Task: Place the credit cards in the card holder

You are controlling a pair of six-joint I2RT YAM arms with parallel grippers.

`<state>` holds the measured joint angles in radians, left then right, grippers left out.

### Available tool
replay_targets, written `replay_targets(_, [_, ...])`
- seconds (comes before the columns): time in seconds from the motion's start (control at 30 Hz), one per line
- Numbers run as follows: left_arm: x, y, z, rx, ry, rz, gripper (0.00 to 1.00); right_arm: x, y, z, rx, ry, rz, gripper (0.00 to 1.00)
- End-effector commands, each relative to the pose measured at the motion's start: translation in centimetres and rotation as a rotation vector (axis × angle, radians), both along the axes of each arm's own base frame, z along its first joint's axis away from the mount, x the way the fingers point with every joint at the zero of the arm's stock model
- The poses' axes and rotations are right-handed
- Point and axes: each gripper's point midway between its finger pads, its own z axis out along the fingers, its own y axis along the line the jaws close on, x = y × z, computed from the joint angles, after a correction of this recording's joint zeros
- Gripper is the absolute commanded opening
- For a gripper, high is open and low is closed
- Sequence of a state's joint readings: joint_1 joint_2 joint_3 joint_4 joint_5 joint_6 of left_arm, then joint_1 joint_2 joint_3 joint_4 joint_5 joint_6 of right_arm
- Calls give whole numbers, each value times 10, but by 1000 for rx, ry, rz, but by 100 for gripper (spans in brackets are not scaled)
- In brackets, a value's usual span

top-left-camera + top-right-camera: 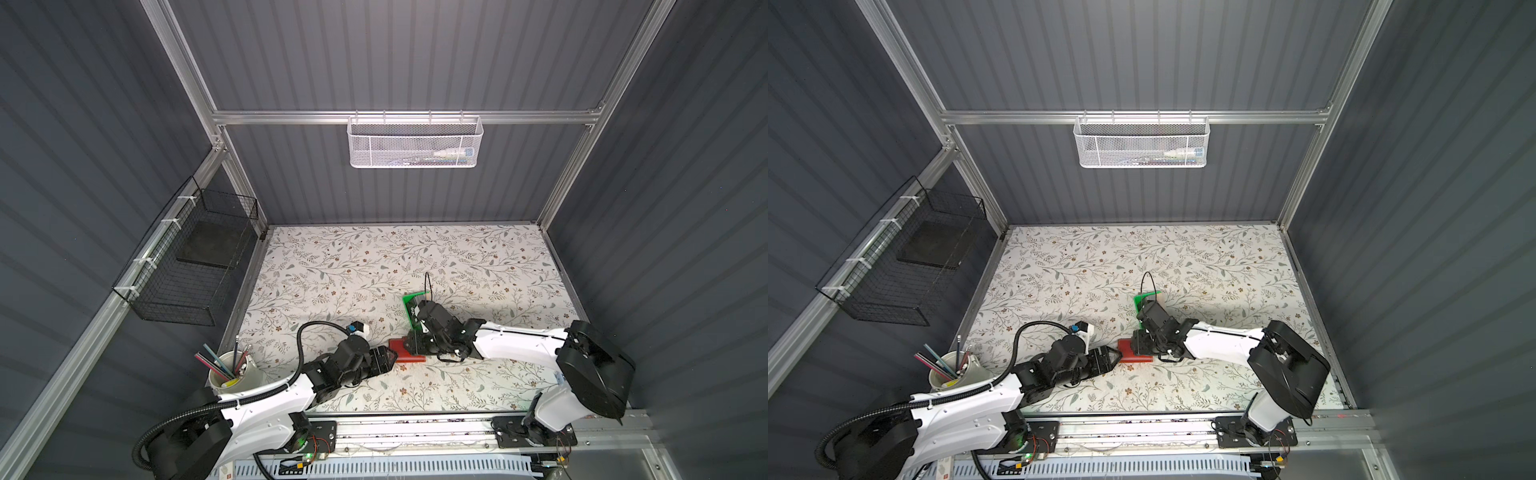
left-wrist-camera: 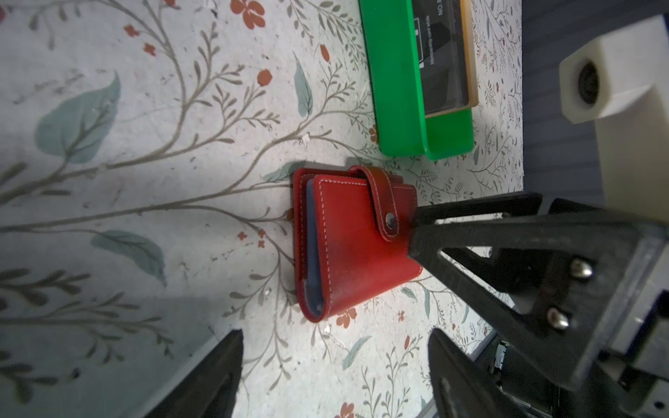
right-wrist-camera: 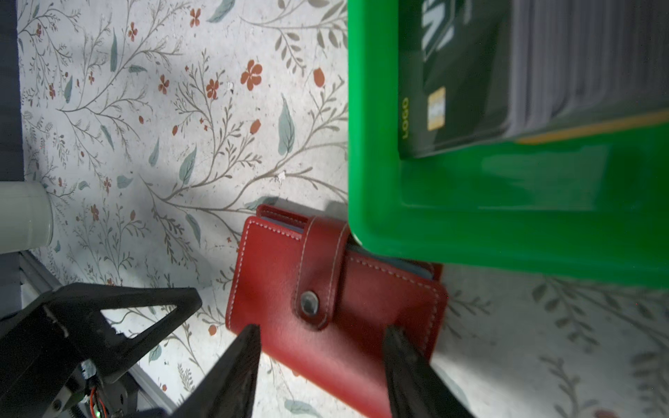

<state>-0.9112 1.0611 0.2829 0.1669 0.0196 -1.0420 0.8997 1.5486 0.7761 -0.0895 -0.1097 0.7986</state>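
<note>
At the left edge of the floral table top (image 1: 374,270), a cup of pencils (image 1: 237,372) is standing. Just right of it, my left gripper (image 1: 394,356) is reaching low over the table. I am holding its fingers spread wide, with nothing between them. In the left wrist view only bare table is showing in that gap (image 2: 335,347). Its tips are pointing at the left edge of the card holder (image 1: 409,359). They are not touching it.

The card holder is lying flat on the table between my two grippers. It is closed, with the snap tab (image 2: 380,202) buttoned over the red cover (image 3: 289,282).

My right gripper (image 1: 413,343) is coming down onto the card holder from the right. I am keeping its fingers parted, and they are clamping nothing. In the right wrist view the tips are sitting over the cover to either side of the snap (image 3: 322,333). In the left wrist view, one fingertip (image 2: 420,231) is sitting right at the cover beside the snap.

Beyond the card holder and just beside it, the green tray (image 2: 391,90) is holding the credit cards (image 3: 467,90). A black card is facing out, and a stack of pale edges is showing behind it.
</note>
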Motion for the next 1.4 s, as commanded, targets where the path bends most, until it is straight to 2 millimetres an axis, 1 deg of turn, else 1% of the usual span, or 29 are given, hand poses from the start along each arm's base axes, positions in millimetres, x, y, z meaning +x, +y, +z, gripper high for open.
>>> replay_targets(0.0, [-2, -3, -1, -17, 4, -5, 80, -8, -1, 1, 49, 20, -15, 57])
replay_targets(0.1, [-3, -4, 0, -17, 1, -7, 80, -16, -2, 3, 89, 26, -17, 57])
replay_targets(0.27, [-4, -3, 0, -20, 0, -3, 80, -33, -8, 4, 94, 21, -7, 57])
replay_targets(0.47, [-5, -4, 1, -23, 2, -4, 79, -55, -6, 8, 132, 19, 41, 55])
replay_targets(0.53, [-5, -4, 0, -22, 3, -3, 79, -57, -9, 11, 137, 13, 38, 55])
replay_targets(0.73, [-6, -7, 1, -34, 6, -6, 78, -50, -31, 20, 93, -38, -19, 52])
replay_targets(0.93, [-9, -17, 1, -61, 17, -22, 76, -38, -46, 19, 77, -25, -68, 49])
replay_targets(1.13, [-9, -26, -1, -66, 30, -31, 75, -26, -44, 17, 75, -10, -62, 47])
replay_targets(1.27, [-10, -27, -3, -61, 35, -26, 74, -23, -35, 15, 86, 4, -52, 42])
replay_targets(1.37, [-9, -26, -3, -63, 37, -18, 74, -21, -33, 6, 70, 31, -67, 38])
